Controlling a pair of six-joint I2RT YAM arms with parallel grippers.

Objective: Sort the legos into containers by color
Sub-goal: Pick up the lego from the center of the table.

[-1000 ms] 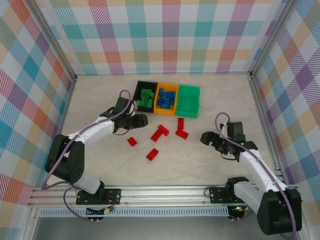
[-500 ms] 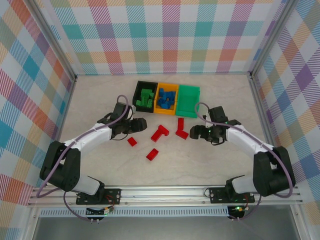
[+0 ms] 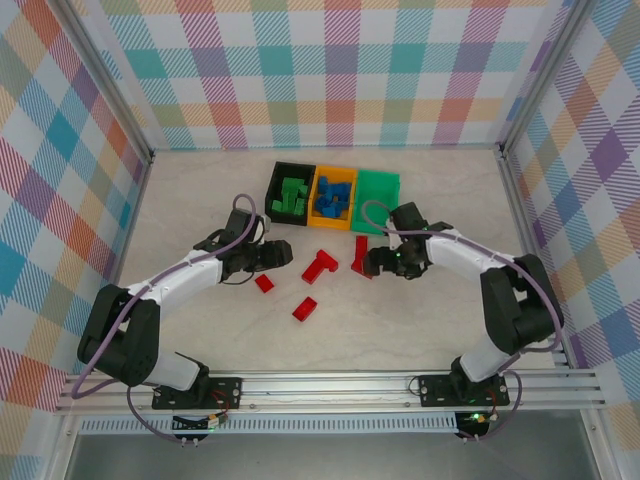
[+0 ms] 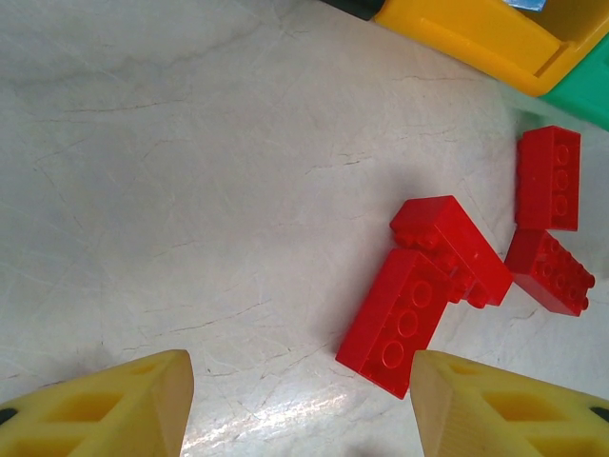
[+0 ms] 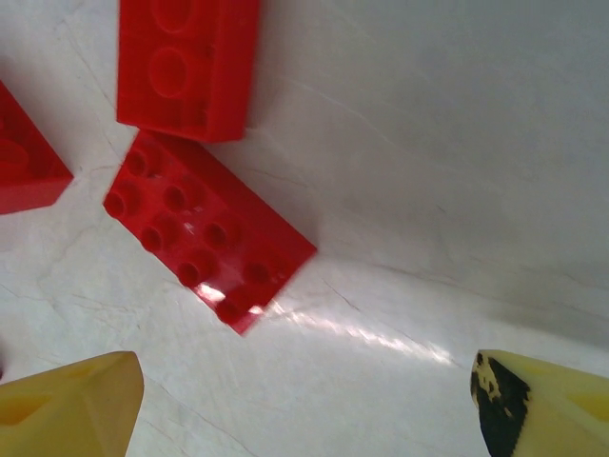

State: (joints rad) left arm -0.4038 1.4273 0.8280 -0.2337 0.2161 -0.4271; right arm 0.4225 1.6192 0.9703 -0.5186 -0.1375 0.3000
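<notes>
Surface: a pale marbled tabletop (image 3: 200, 330), with pastel checked walls (image 3: 340, 70) on three sides.
Bins: three joined in a row at the far middle. The black bin (image 3: 295, 166) holds green bricks (image 3: 292, 197), the orange bin (image 3: 336, 172) holds blue bricks (image 3: 331, 200), and the green bin (image 3: 378, 205) sits on the right.
Loose legos: all red, on the table just in front of the bins. There is a red L-shaped pair (image 3: 320, 265), a small red brick (image 3: 264, 283) and another red brick (image 3: 304, 308).
My left pincer (image 3: 284, 254): spread, with bare table between my yellow fingertips (image 4: 105, 405). It sits just left of the L-shaped pair.
My right pincer (image 3: 372, 262): spread wide and gripping nothing, low beside the green bin. An eight-stud red brick (image 5: 209, 238) lies flat just ahead of it, with a second red brick (image 5: 186, 62) touching that one's far end.
</notes>
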